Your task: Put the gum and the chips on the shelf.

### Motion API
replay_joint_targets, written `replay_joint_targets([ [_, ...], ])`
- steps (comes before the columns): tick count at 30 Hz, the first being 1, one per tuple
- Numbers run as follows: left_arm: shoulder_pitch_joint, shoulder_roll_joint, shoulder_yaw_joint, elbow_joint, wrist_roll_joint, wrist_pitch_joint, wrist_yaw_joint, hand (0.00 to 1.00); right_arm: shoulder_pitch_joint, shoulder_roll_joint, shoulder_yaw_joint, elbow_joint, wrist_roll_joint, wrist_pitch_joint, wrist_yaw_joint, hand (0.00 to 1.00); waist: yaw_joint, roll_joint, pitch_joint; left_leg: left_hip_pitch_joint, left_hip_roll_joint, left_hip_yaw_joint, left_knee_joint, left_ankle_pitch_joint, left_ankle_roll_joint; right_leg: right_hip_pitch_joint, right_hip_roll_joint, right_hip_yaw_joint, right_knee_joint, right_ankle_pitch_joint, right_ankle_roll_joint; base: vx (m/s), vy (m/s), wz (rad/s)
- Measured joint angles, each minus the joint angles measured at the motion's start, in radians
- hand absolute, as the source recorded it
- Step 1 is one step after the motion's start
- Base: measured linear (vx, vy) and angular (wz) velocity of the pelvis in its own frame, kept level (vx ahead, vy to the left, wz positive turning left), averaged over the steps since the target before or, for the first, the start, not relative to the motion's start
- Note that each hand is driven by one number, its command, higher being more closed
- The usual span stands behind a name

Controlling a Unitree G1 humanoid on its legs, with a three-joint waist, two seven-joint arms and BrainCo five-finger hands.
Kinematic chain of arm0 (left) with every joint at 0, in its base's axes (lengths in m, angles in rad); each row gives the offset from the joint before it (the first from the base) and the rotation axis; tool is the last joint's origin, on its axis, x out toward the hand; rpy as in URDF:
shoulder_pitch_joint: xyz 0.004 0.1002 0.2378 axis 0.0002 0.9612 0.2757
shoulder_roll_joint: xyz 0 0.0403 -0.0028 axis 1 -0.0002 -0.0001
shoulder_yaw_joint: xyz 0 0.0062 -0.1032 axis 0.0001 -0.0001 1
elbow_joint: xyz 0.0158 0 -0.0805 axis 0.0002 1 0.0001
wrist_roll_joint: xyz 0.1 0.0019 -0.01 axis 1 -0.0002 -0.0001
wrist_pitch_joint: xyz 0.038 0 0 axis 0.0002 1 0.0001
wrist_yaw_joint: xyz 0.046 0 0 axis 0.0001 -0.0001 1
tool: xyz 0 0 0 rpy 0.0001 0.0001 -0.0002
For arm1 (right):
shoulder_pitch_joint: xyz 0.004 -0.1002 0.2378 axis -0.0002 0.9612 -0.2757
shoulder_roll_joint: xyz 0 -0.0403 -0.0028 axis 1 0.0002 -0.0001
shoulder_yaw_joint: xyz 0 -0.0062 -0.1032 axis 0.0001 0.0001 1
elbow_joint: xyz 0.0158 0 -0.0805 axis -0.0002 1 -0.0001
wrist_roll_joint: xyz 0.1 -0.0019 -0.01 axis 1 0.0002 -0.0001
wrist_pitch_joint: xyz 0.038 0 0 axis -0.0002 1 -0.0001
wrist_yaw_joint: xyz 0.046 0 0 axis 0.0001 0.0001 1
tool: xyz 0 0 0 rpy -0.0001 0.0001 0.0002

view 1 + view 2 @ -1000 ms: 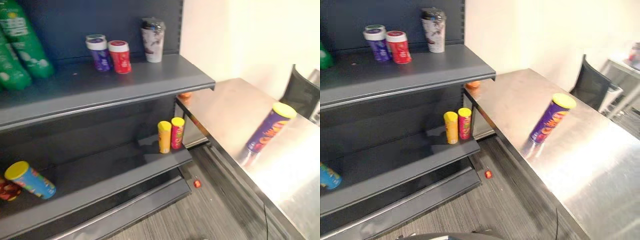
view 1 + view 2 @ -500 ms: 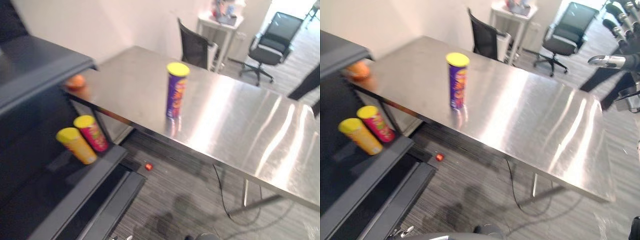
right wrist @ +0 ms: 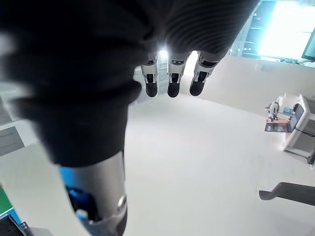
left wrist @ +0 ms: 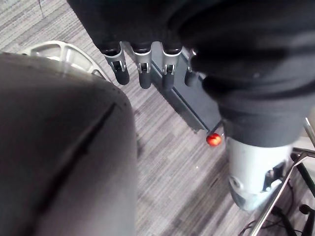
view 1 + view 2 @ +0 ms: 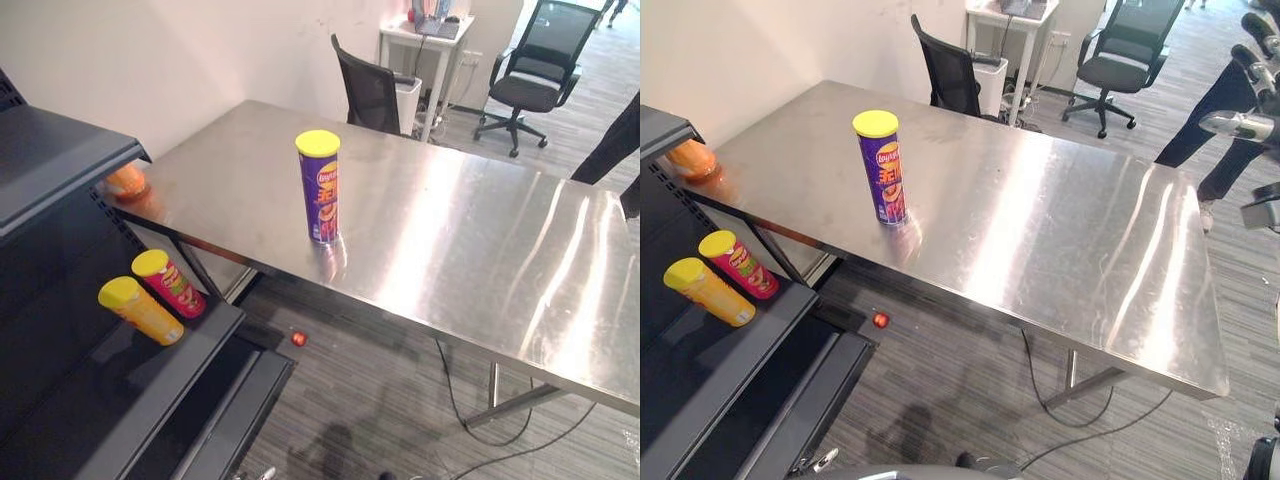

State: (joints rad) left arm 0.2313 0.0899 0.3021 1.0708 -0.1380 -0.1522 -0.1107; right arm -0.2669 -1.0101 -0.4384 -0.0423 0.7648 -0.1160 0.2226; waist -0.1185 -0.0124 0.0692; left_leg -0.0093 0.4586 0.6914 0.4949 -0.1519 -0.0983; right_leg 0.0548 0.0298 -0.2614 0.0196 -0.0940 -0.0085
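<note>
Purple chips can [image 5: 319,190] first: where is it?
— Upright on the steel surface [image 5: 470,250], yellow lid on top, nearer the shelf end than the far end. Nothing touches it.

And the hands?
— The left hand [image 4: 142,71], seen in its wrist view, hangs over the grey carpeted floor [image 5: 380,400] with fingers straight and side by side, holding nothing. The right hand [image 3: 170,81] also has straight fingers, slightly apart and empty. In the right eye view it is raised at the right edge, beyond the surface.

What is on the shelf?
— The dark grey shelf [image 5: 60,150] stands at the left. On its lower board a yellow can [image 5: 140,310] and a red can [image 5: 168,285] with a yellow lid sit side by side.

Anything else?
— A small orange thing [image 5: 127,182] rests on the corner of the surface just beside the shelf; I cannot tell what it is. A small red thing [image 5: 298,338] lies on the floor near the shelf's base. Behind the surface are a black chair [image 5: 370,95] and an office chair [image 5: 530,65]. A person's dark trouser leg [image 5: 612,150] shows at the right.
</note>
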Motion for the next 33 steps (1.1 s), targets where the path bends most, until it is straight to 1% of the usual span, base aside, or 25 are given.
replay_joint_targets([
  [1,0.003,-0.008,0.023,-0.026,-0.003,-0.022,0.003,0.0,-0.015,0.001,0.023,0.002,0.001,-0.009,-0.001,0.0,0.019,-0.01,0.009,-0.044,0.011,-0.145,0.111,0.021,0.034,0.009,0.009,0.041,0.003,-0.001,-0.001,0.01,0.03,-0.81],
  [2,0.001,-0.009,0.032,-0.047,-0.009,-0.034,0.003,0.0,-0.041,0.003,0.055,0.007,0.001,-0.018,-0.001,0.0,0.039,-0.012,0.015,-0.099,-0.006,-0.288,0.189,0.015,0.058,0.012,0.01,0.083,0.015,-0.004,-0.007,0.01,0.101,-1.18],
  [3,-0.006,-0.024,0.037,-0.059,-0.011,-0.038,-0.002,0.0,-0.069,0.015,0.088,0.01,0.001,-0.022,0.0,0.0,0.051,-0.01,0.016,-0.144,-0.095,-0.506,0.236,-0.07,0.04,0.008,0.005,0.135,0.028,-0.014,-0.021,0.03,0.17,-1.46],
  [4,-0.002,-0.03,0.041,-0.057,-0.016,-0.032,-0.003,0.0,-0.074,0.02,0.105,0.01,0.001,-0.022,0.003,0.0,0.073,-0.007,0.019,-0.152,-0.185,-0.679,0.222,-0.126,0.026,0.003,0.001,0.184,0.037,-0.015,-0.02,0.02,0.19,-1.39],
  [5,0.005,-0.03,0.042,-0.049,-0.017,-0.028,-0.003,0.0,-0.075,0.02,0.105,0.01,0.001,-0.021,0.005,0.0,0.079,-0.006,0.019,-0.153,-0.225,-0.745,0.193,-0.141,0.02,0.003,0.002,0.209,0.035,-0.014,-0.019,0.02,0.211,-1.26],
  [6,0.02,-0.034,0.052,-0.031,-0.017,-0.011,-0.003,0.0,-0.076,0.02,0.098,0.01,0.003,-0.021,0.005,0.0,0.074,-0.002,0.022,-0.154,-0.281,-0.849,0.098,-0.155,0.015,0.003,0.003,0.239,0.034,-0.011,-0.014,0.03,0.227,-0.94],
  [7,0.041,-0.046,0.064,-0.026,-0.021,-0.003,0.0,0.0,-0.078,0.018,0.09,0.01,0.003,-0.023,0.005,0.0,0.067,0.005,0.023,-0.152,-0.316,-0.912,-0.024,-0.136,0.007,-0.001,0.007,0.267,0.035,-0.01,0.002,0.04,0.287,-0.94],
  [8,0.056,-0.053,0.068,-0.024,-0.038,0.002,0.0,0.0,-0.078,0.017,0.086,0.008,0.004,-0.026,0.005,0.0,0.071,0.019,0.022,-0.144,-0.325,-0.933,-0.085,-0.133,-0.027,-0.005,0.013,0.292,0.04,-0.013,0.018,0.04,0.244,-0.73],
  [9,0.063,-0.054,0.071,-0.024,-0.047,0.003,-0.001,0.0,-0.076,0.029,0.087,0.005,0.004,-0.026,0.006,0.0,0.071,0.012,0.019,-0.135,-0.333,-0.918,-0.098,-0.131,-0.024,-0.005,0.009,0.31,0.043,-0.013,0.025,0.07,0.224,-0.52],
  [11,0.06,-0.042,0.075,-0.025,-0.052,0.002,-0.001,0.0,-0.075,0.026,0.072,-0.033,0.004,-0.029,0.007,0.0,0.062,-0.023,0.014,-0.133,-0.378,-0.893,-0.139,-0.11,0.011,-0.034,-0.043,0.328,0.047,-0.006,0.04,0.08,0.205,-0.18],
  [13,0.044,-0.038,0.071,-0.026,-0.051,0.002,-0.001,0.0,-0.064,0.027,0.058,-0.055,0.004,-0.029,0.008,0.0,0.063,-0.026,0.012,-0.145,-0.399,-0.891,-0.149,-0.1,0.027,-0.045,-0.067,0.328,0.046,-0.006,0.039,0.05,0.167,0.1],
  [15,0.031,-0.027,0.037,-0.04,-0.046,-0.001,-0.002,0.0,-0.052,0.064,0.07,-0.068,0.003,-0.026,0.019,0.0,0.068,-0.027,0.01,-0.146,-0.423,-0.885,-0.165,-0.088,0.044,-0.057,-0.091,0.329,0.047,-0.004,0.041,0.06,0.132,0.13],
  [18,0.032,-0.009,-0.009,-0.049,-0.054,-0.001,-0.003,0.0,-0.047,0.126,0.132,-0.068,0.003,-0.02,0.028,0.0,0.074,-0.028,0.009,-0.145,-0.43,-0.88,-0.181,-0.084,0.049,-0.066,-0.1,0.33,0.047,0.003,0.052,0.04,0.05,0.01],
  [19,0.031,-0.008,-0.017,-0.05,-0.055,-0.001,-0.003,0.0,-0.045,0.133,0.145,-0.068,0.003,-0.019,0.029,0.0,0.077,-0.028,0.009,-0.145,-0.43,-0.878,-0.184,-0.084,0.05,-0.068,-0.1,0.331,0.047,0.004,0.053,0.04,0.009,-0.1],
  [20,0.031,-0.006,-0.029,-0.054,-0.055,-0.001,-0.003,0.0,-0.043,0.148,0.17,-0.068,0.005,-0.019,0.03,0.0,0.087,-0.029,0.009,-0.141,-0.431,-0.875,-0.198,-0.08,0.049,-0.07,-0.101,0.33,0.047,0.007,0.056,0.03,-0.009,-0.07],
  [22,0.031,-0.002,-0.044,-0.056,-0.055,-0.004,-0.003,0.0,-0.041,0.177,0.195,-0.068,0.024,-0.018,0.036,0.0,0.094,-0.031,0.008,-0.127,-0.431,-0.876,-0.23,-0.066,0.049,-0.07,-0.102,0.328,0.047,0.01,0.061,0.03,-0.028,0.02],
  [24,0.031,0.006,-0.065,-0.056,-0.055,-0.008,-0.003,0.0,-0.041,0.2,0.219,-0.067,0.029,-0.018,0.045,0.0,0.095,-0.033,0.008,-0.124,-0.432,-0.888,-0.269,-0.045,0.047,-0.074,-0.106,0.321,0.046,0.01,0.061,0.01,-0.03,0.16],
  [26,0.031,0.014,-0.076,-0.056,-0.055,-0.012,-0.003,0.0,-0.041,0.225,0.258,-0.051,0.031,-0.017,0.044,0.0,0.1,-0.041,0.007,-0.124,-0.433,-0.9,-0.32,-0.01,0.041,-0.092,-0.109,0.311,0.044,0.012,0.064,0.02,-0.036,0.19],
  [27,0.031,0.017,-0.081,-0.055,-0.055,-0.012,-0.003,0.0,-0.041,0.229,0.269,-0.044,0.031,-0.016,0.045,0.0,0.102,-0.043,0.007,-0.121,-0.432,-0.903,-0.331,-0.002,0.04,-0.096,-0.11,0.308,0.044,0.015,0.068,0.03,-0.039,0.2],
  [28,0.031,0.023,-0.09,-0.055,-0.055,-0.012,-0.003,0.0,-0.042,0.239,0.293,-0.021,0.032,-0.014,0.044,0.0,0.11,-0.048,0.008,-0.119,-0.431,-0.915,-0.356,0.015,0.035,-0.104,-0.109,0.299,0.043,0.018,0.07,0.02,-0.039,0.19],
  [29,0.031,0.024,-0.095,-0.055,-0.055,-0.012,-0.003,0.0,-0.042,0.244,0.299,-0.012,0.032,-0.009,0.044,0.0,0.112,-0.049,0.009,-0.119,-0.431,-0.922,-0.363,0.021,0.035,-0.104,-0.109,0.293,0.043,0.018,0.071,0.01,-0.036,0.25],
  [30,0.031,0.026,-0.101,-0.054,-0.055,-0.011,-0.003,0.0,-0.042,0.252,0.306,0.004,0.032,0.006,0.043,0.0,0.124,-0.052,0.009,-0.111,-0.429,-0.928,-0.387,0.037,0.033,-0.105,-0.11,0.287,0.043,0.022,0.077,0.0,-0.022,0.19],
  [33,0.03,0.028,-0.101,-0.052,-0.053,-0.011,-0.004,0.0,-0.046,0.253,0.326,0.016,0.033,0.008,0.044,0.0,0.139,-0.06,0.009,-0.112,-0.431,-0.95,-0.42,0.064,0.032,-0.106,-0.114,0.269,0.032,0.031,0.078,-0.02,-0.003,0.19],
])
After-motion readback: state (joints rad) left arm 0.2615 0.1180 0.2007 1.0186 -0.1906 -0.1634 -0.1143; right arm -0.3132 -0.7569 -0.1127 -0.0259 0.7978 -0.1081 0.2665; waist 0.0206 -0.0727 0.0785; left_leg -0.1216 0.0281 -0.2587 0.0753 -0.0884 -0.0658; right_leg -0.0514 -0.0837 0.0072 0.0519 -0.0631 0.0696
